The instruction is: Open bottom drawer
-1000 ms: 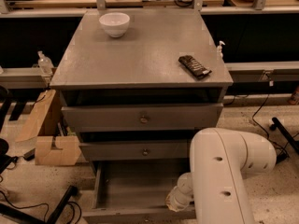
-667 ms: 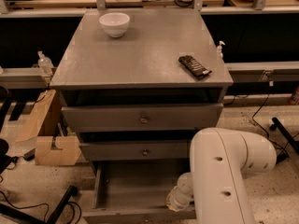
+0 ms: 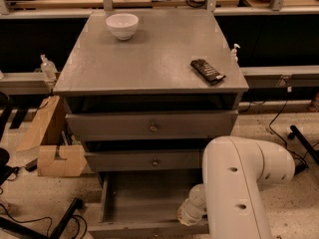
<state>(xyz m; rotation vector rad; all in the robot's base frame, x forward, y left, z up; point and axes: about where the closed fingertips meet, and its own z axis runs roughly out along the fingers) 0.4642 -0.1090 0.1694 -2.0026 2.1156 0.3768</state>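
The grey cabinet (image 3: 149, 59) stands in the middle of the camera view, with workbenches behind it. At the foot of the cabinet the bottom drawer (image 3: 142, 198) is pulled well out towards the camera, so its plain grey inside shows. Its front lies along the lower edge of the view.

Above it, the middle drawer (image 3: 124, 161) and the top drawer (image 3: 109, 126) each carry a small round knob at the centre, and there is a dark gap over each front.

The white arm (image 3: 244, 183) fills the space in front of the cabinet's right side and bends down over the right part of the bottom drawer. The gripper (image 3: 188, 217) is at the arm's lower end, just inside the bottom drawer's front near its right corner. I cannot tell whether it is spread, closed or clamped on anything.

On the cabinet's top, a white bowl (image 3: 122, 25) sits near the back left and a dark flat packet (image 3: 207, 70) lies near the right edge. A cardboard box (image 3: 55, 158) sits on the floor to the left of the cabinet.
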